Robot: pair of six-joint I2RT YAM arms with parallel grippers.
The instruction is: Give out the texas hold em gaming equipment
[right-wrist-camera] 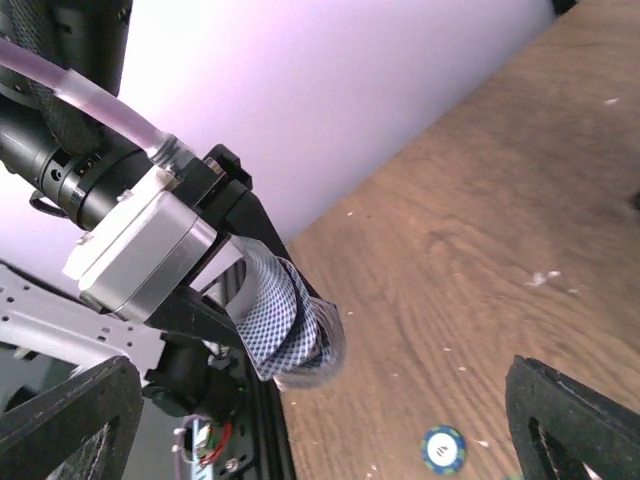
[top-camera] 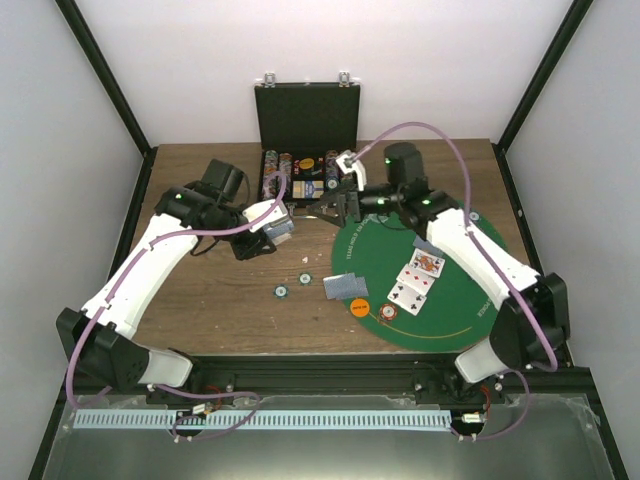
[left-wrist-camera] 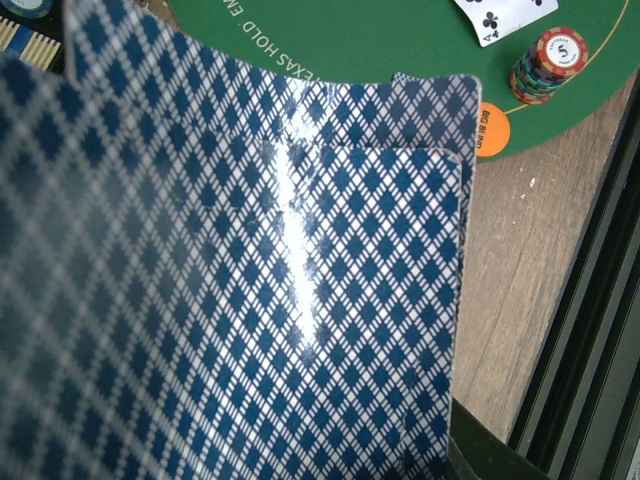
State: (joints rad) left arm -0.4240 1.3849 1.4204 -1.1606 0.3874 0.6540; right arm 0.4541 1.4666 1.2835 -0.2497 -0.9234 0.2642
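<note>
My left gripper (top-camera: 266, 230) is shut on a bent stack of blue-backed playing cards (top-camera: 281, 226), held above the wood left of the green mat (top-camera: 470, 320). The cards (left-wrist-camera: 250, 300) fill the left wrist view and hide the fingers. The right wrist view shows the same stack (right-wrist-camera: 285, 320) in the left gripper. My right gripper (top-camera: 335, 207) is open and empty, just right of that stack, with its fingers (right-wrist-camera: 70, 420) wide apart. Face-down cards (top-camera: 345, 287), face-up cards (top-camera: 418, 278), an orange disc (top-camera: 358, 307) and a chip stack (top-camera: 388, 314) lie on the mat. Two teal chips (top-camera: 281, 292) lie on the wood.
The black hinged case (top-camera: 307, 115) stands open at the back, its tray (top-camera: 300, 180) holding chips and cards just behind both grippers. The metal rail (top-camera: 330, 375) runs along the near table edge. White walls close in the sides.
</note>
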